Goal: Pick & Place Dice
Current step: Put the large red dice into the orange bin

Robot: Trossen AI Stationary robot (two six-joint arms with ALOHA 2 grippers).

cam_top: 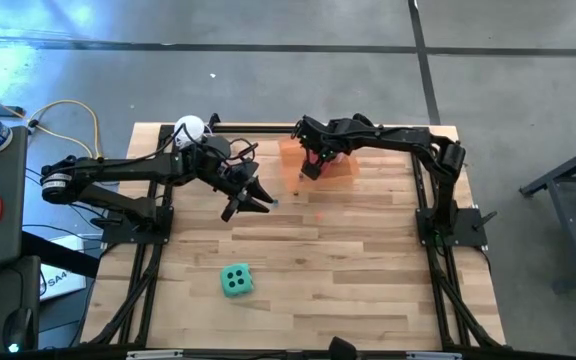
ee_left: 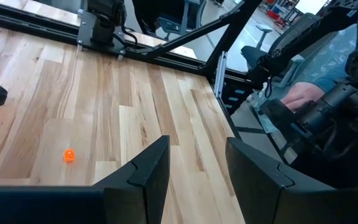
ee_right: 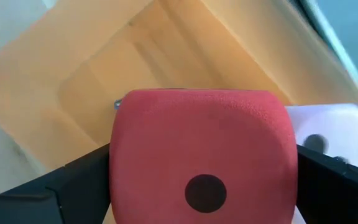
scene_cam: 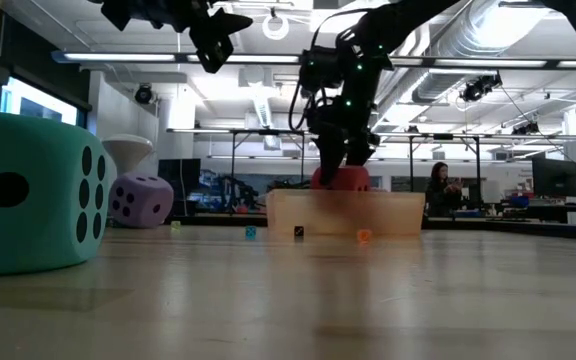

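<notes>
In the orange tray [cam_top: 340,172] at the table's far side, red die [ee_right: 201,152] between the open right gripper [ee_right: 197,180] fingers, placing step seemingly done, die looking already let go; left gripper [ee_left: 194,171] spread, empty, hovering nearby.

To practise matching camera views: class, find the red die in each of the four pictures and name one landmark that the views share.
High view: red die between the open right gripper fingers, in the orange tray at the table's far side.
Low view: die just above the tray's rim, centre, under the gripper.
Left wrist view: not in it.
Right wrist view: die fills the centre between the fingers, tray beneath.
Shared landmark: the orange tray.
</notes>
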